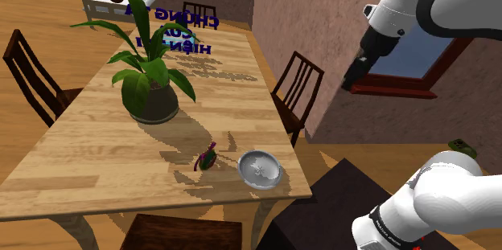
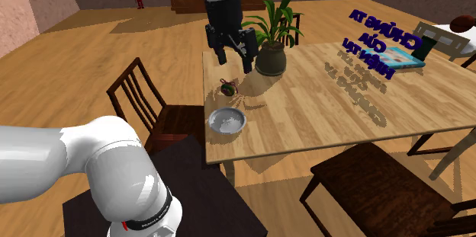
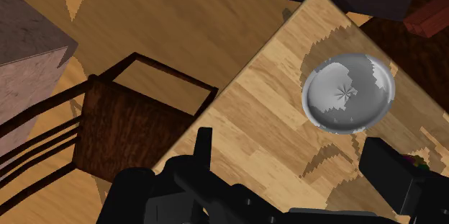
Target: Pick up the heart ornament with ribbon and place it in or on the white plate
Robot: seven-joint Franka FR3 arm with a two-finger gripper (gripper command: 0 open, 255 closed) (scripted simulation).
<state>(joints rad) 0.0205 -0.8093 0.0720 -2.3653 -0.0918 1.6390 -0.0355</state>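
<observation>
The heart ornament (image 1: 207, 157) is a small dark green and red thing with a magenta ribbon. It lies on the wooden table (image 1: 96, 160) close beside the plate (image 1: 259, 168), a round shiny grey dish near the table's corner. In the second exterior view my gripper (image 2: 234, 54) hangs open well above the ornament (image 2: 227, 87) and the plate (image 2: 227, 120), holding nothing. In the wrist view the plate (image 3: 348, 91) lies ahead of the fingers, and a bit of the ornament (image 3: 417, 162) peeks past the right finger (image 3: 392, 172).
A potted plant (image 1: 153, 100) stands mid-table behind the ornament. Dark wooden chairs (image 1: 298, 96) (image 2: 145, 106) line the table's sides, one right below the gripper (image 3: 137, 129). The dark stand (image 1: 338, 208) sits by the table corner. Purple lettering (image 2: 374, 45) floats over the far end.
</observation>
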